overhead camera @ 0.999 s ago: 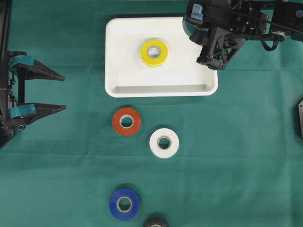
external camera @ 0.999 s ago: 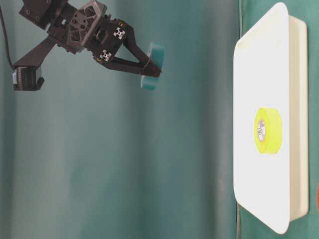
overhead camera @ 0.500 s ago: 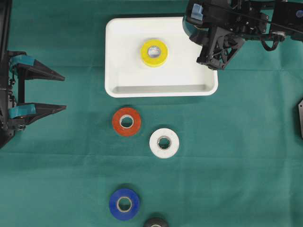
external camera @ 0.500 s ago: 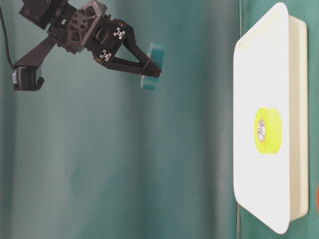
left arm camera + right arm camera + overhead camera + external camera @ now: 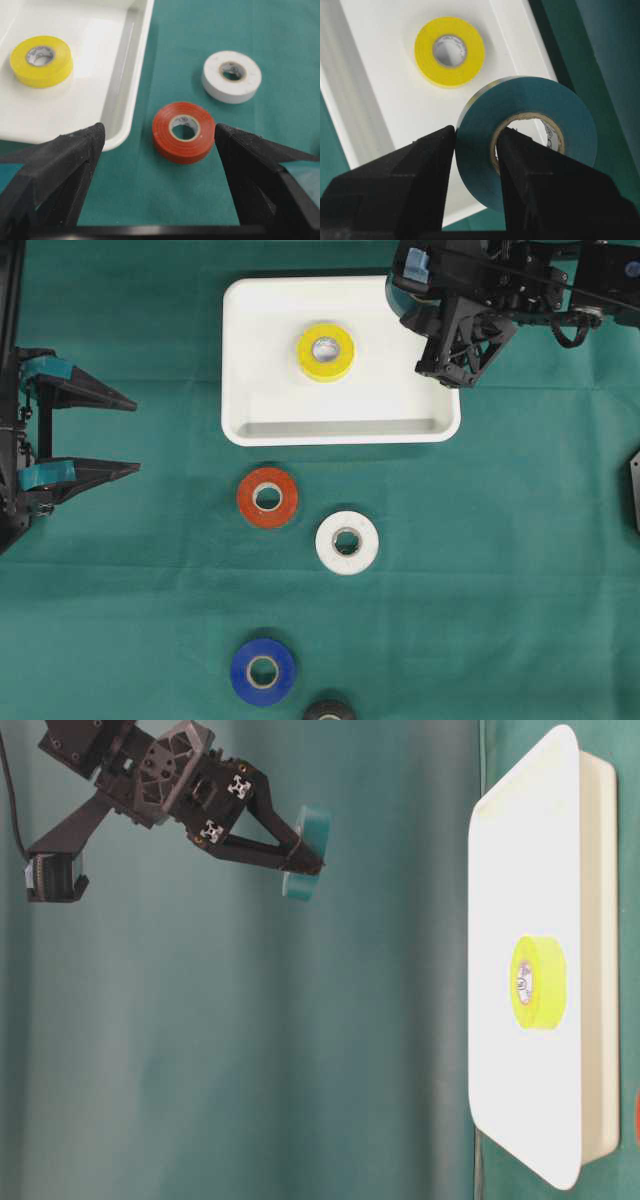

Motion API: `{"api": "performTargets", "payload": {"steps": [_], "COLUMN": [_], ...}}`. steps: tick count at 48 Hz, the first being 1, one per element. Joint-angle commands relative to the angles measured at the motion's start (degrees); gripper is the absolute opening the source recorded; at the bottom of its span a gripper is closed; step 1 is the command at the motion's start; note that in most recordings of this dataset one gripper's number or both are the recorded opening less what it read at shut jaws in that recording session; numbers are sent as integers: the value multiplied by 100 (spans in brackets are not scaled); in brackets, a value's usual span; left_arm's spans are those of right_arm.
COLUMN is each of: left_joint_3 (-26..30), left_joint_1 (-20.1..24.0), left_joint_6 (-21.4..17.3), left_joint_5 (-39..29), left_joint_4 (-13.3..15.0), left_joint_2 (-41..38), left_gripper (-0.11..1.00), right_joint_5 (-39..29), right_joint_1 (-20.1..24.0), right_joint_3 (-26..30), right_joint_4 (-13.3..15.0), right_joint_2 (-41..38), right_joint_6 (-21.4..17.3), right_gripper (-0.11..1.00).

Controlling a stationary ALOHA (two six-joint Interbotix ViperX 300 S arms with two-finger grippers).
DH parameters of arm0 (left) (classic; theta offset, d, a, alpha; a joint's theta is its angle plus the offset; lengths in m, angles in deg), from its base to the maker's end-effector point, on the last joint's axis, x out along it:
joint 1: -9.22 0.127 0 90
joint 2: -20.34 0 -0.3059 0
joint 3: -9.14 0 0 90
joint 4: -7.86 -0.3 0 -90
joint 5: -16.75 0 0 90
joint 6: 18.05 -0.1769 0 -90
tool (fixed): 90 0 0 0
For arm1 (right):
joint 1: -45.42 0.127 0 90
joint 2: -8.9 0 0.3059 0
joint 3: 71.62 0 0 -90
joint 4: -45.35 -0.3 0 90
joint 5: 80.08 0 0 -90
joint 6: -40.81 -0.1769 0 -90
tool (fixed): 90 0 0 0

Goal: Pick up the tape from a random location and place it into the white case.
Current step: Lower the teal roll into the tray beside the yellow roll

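Two grippers: one on each side of the counter [image 5: 520,570], which has a green cloth on it.
Right gripper [image 5: 475,145]: pinching the teal tape [image 5: 527,142]. One finger is outside the roll and one is in its hole.
Teal tape: up in the air over the right end of the white case [image 5: 260,400], not touching it. In the side view it shows at the tip of the black fingers [image 5: 265,845].
Left gripper [image 5: 135,435]: spread wide with nothing in it. It sits at the left edge of the counter, well apart from the rolls.
White case: flat on the counter near the top, a shallow tray with round corners.
Yellow tape [image 5: 325,352]: lying flat inside the white case, near the middle.
Red tape [image 5: 267,497]: flat on the counter, just below the white case.
White tape [image 5: 347,542]: flat on the counter, just beside the red tape, lower and to the right.
Blue tape [image 5: 262,671]: flat on the counter, near the bottom edge.
Black tape [image 5: 329,710]: cut off by the bottom edge, just beside the blue tape.
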Motion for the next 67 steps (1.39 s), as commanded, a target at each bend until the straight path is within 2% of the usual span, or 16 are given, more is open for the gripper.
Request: {"api": "performTargets", "payload": {"steps": [1, 24, 54, 67], "left_joint_3": [105, 105, 97, 97], "left_joint_1": [0, 0, 0, 9], "left_joint_6": [-9, -9, -9, -18], "left_joint_5": [35, 35, 35, 35], "left_joint_4": [18, 18, 18, 18], "left_joint_2": [-26, -26, -26, -26], "left_gripper": [91, 91, 91, 91], "right_joint_5": [44, 167, 1257, 1670], "right_joint_1": [-9, -9, -97, -123], "right_joint_3": [176, 53, -325, -466], "right_joint_4": [18, 18, 9, 0], "right_joint_2": [62, -62, -1591, -1960], "right_joint_6": [-18, -35, -53, -62], "right_gripper": [30, 30, 30, 30]}}
